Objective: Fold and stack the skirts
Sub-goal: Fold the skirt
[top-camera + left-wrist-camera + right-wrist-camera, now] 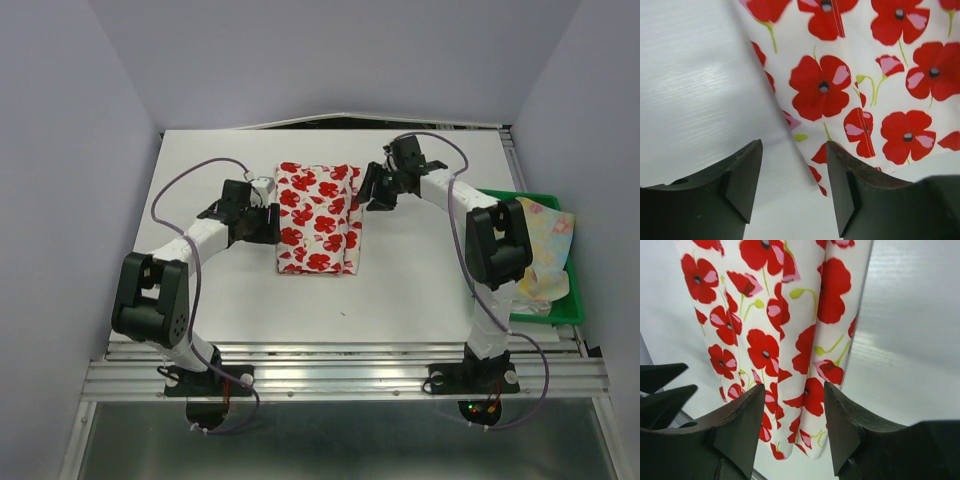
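Observation:
The white skirt with red flowers (318, 218) lies folded into a tall rectangle in the middle of the table. My left gripper (268, 222) sits at its left edge, jaws open, and the left wrist view shows that skirt's (865, 75) hem running under the gap of the left gripper (794, 150). My right gripper (372, 190) hovers at the upper right edge, also open. In the right wrist view the same skirt (775, 315) stretches away beneath the right gripper (794, 395). The pale yellow floral skirt (548, 250) lies crumpled in the green tray.
The green tray (548, 319) stands at the table's right edge, beside the right arm's elbow. The white table (400, 300) ends at a metal rail in front. Grey walls close in on both sides. The left gripper's fingers (660, 385) show in the right wrist view.

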You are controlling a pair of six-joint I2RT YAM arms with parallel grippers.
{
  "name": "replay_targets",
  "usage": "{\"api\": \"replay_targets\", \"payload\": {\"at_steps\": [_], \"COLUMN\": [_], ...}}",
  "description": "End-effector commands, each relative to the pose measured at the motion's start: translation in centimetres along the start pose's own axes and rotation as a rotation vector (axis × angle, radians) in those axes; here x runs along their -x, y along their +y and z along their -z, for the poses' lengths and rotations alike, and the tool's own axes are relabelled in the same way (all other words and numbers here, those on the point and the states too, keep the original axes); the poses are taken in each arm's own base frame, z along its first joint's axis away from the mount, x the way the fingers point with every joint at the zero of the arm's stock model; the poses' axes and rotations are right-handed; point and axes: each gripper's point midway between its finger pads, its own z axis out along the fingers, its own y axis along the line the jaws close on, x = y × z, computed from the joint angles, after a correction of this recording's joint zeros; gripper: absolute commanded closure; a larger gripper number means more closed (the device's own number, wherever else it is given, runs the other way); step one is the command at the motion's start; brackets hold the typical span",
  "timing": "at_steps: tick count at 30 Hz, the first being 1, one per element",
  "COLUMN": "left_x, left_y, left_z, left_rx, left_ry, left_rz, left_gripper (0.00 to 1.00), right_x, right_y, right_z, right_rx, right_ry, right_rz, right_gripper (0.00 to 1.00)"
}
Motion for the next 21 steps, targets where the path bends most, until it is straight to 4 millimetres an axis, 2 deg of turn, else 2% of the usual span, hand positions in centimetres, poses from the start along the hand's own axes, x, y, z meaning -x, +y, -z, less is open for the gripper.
{"api": "replay_targets", "payload": {"at_steps": [1,5,10,12,14,19,21], "left_x": [4.1,4.7,4.6,4.6,5.1,5.0,5.1], "left_y": [2.4,3.9,4.8,4.6,4.4,4.8,4.3], "left_z": [2.5,3.3,3.9,4.2,4.9,5.4,5.7], "left_rx": [0.176,0.267,0.321,0.321,0.330,0.365,0.350], "left_ry": [-0.164,-0.180,-0.200,-0.208,-0.238,-0.247,-0.258], "left_rz": [0.025,0.024,0.032,0.040,0.048,0.046,0.039], "left_gripper": [0.34,0.33,0.34,0.39,0.43,0.43,0.43], "right_x": [-3.0,-5.6,-7.5,-8.6,-9.2,-10.6,-10.8], "right_y": [1.1,2.3,3.9,4.6,4.6,4.1,3.6], "right_z": [0.2,-0.1,-0.3,-0.4,-0.5,-1.0,-1.1], "right_rx": [0.021,0.008,-0.069,-0.089,-0.115,-0.172,-0.215], "right_ry": [0.075,0.107,0.095,0.100,0.096,0.112,0.100], "right_rz": [-0.061,0.008,0.099,0.123,0.131,0.120,0.126], "right_gripper": [0.45,0.51,0.57,0.57,0.57,0.56,0.56]}}
